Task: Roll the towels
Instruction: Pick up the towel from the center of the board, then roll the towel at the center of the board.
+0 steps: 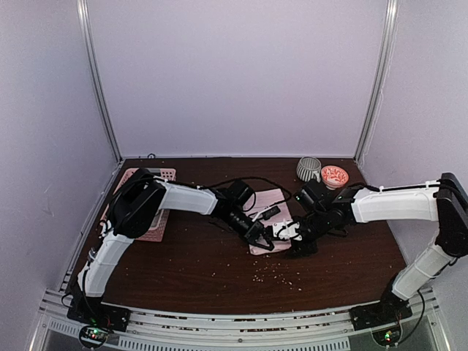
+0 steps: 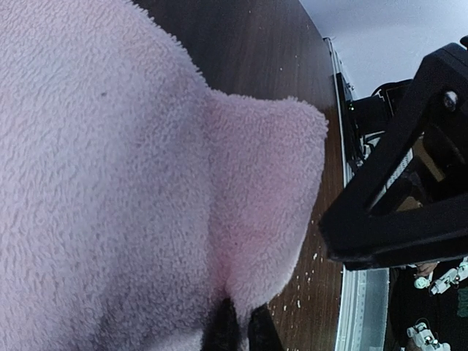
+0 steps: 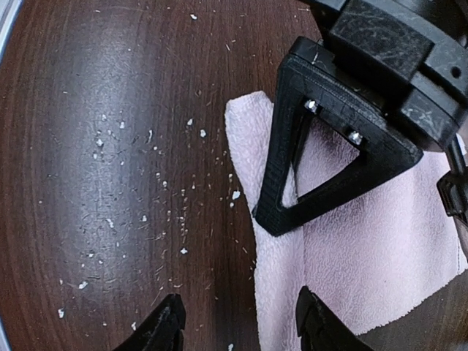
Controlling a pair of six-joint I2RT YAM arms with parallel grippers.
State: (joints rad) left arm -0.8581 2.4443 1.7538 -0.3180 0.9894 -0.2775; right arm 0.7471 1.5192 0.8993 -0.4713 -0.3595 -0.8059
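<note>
A dark brown wooden table (image 1: 183, 270) fills the floor of a booth closed in by plain pale lilac walls (image 1: 234, 73), with slim metal frame posts (image 1: 99, 80) rising at the back corners and a slotted aluminium rail (image 1: 234, 329) along the near edge where both arms are bolted. Small white crumbs (image 1: 281, 274) are scattered over the wood, thickest just in front of the centre.

A light pink terry towel (image 1: 269, 212) lies near the middle of the table, mostly flat. The left gripper (image 2: 240, 329) sits at its near edge, fingers drawn tight together, seemingly with a fold of the cloth pinched between them; the wrist view is too close to be sure how much they have. One corner of the towel curls up beside them. The right gripper (image 3: 245, 333) hangs low just beside it, fingers spread apart and holding nothing, one over bare wood, the other over the towel's edge.

A grey striped mug (image 1: 308, 169) and a red-and-white patterned bowl (image 1: 335, 175) stand side by side at the back right. A pink perforated basket sits at the left.
</note>
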